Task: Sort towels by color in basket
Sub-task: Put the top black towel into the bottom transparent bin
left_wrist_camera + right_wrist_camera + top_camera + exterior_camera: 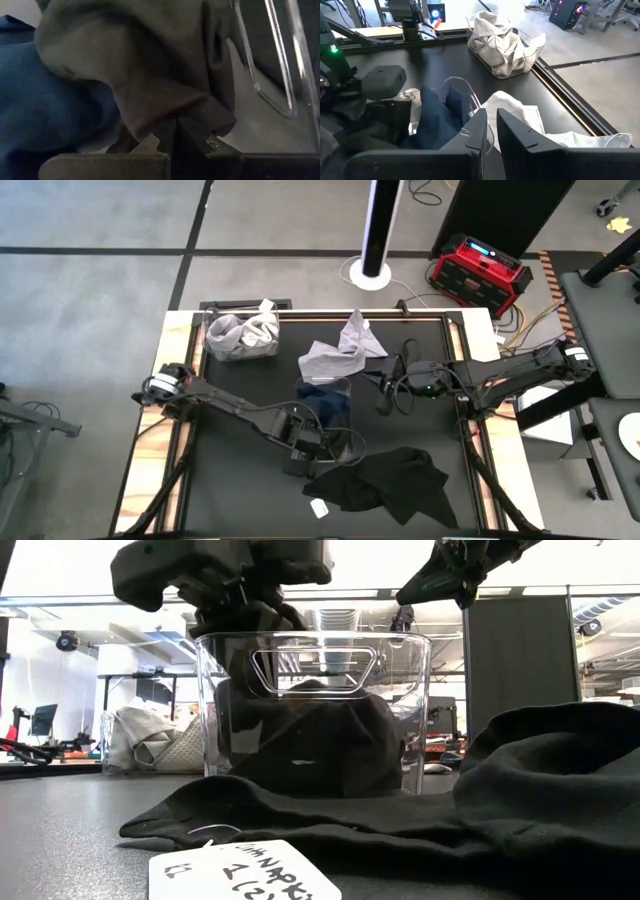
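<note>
Where the high view looks down on the table (230,490), the left gripper (312,448) hangs over the near end of a clear basket (325,405) at the table's middle, navy towels (322,392) showing inside it; a black towel pile (395,480) sprawls just beside it, a paper tag (320,507) at its near edge; light grey towels (340,350) lie loose at the far side; a second basket (242,335) of pale cloths sits at the far left corner; the right gripper (385,392) hovers by the middle basket's right side.

Low view: the middle basket's clear wall shows a dark cloth bunched inside, the left gripper above its rim; black cloth fills the foreground.

Left wrist view: its fingers are clenched on a dark towel (150,75), navy cloth alongside, the clear rim close by.

Right wrist view: the fingers (520,140) are pressed nearly together, gripping nothing, above the navy cloth and a pale towel.

Judging by the folds, these cloths are light, limp and not fragile; they will drape and drag neighbours along, so a pinch on a raised fold or free corner, clear of other layers, seems best; the tag may snag.
</note>
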Controlling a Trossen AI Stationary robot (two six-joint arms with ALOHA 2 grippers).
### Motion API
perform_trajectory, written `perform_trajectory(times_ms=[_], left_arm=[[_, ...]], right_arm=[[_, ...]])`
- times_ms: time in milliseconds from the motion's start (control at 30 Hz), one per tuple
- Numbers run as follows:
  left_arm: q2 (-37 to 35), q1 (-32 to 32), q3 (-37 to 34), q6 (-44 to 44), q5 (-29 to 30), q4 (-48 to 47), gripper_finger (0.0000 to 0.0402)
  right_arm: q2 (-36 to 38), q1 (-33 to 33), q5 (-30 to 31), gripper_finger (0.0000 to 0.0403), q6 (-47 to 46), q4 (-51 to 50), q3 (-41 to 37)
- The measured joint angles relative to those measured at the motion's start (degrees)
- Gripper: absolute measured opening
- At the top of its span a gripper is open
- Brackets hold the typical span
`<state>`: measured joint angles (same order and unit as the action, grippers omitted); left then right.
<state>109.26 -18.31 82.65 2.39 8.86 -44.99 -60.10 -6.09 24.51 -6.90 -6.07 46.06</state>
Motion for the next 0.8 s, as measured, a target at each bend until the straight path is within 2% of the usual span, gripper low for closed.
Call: perform_trajectory(times_ms=[200, 367, 600, 800], left_arm=[[1.46, 0.74, 0.02, 0.0, -3.86, 1.14, 0.0], [1.23, 0.74, 0.02, 0.02, -3.04, 1.82, 0.0], [-1.66, 0.55, 0.02, 0.19, 1.02, -0.21, 0.0], [-4.1, 0.52, 0.02, 0.09, 1.18, -1.8, 0.0]], right_arm=[[0.0, -0.02, -0.02, 0.0034, -0.09, 0.0, -0.13], [0.0, -0.02, -0.04, 0.0034, -0.13, 0.0, -0.22], [0.0, -0.02, -0.07, 0.0034, 0.45, 0.59, -0.13], [0.02, -0.02, -0.05, 0.0034, 0.8, 0.63, 0.58]])
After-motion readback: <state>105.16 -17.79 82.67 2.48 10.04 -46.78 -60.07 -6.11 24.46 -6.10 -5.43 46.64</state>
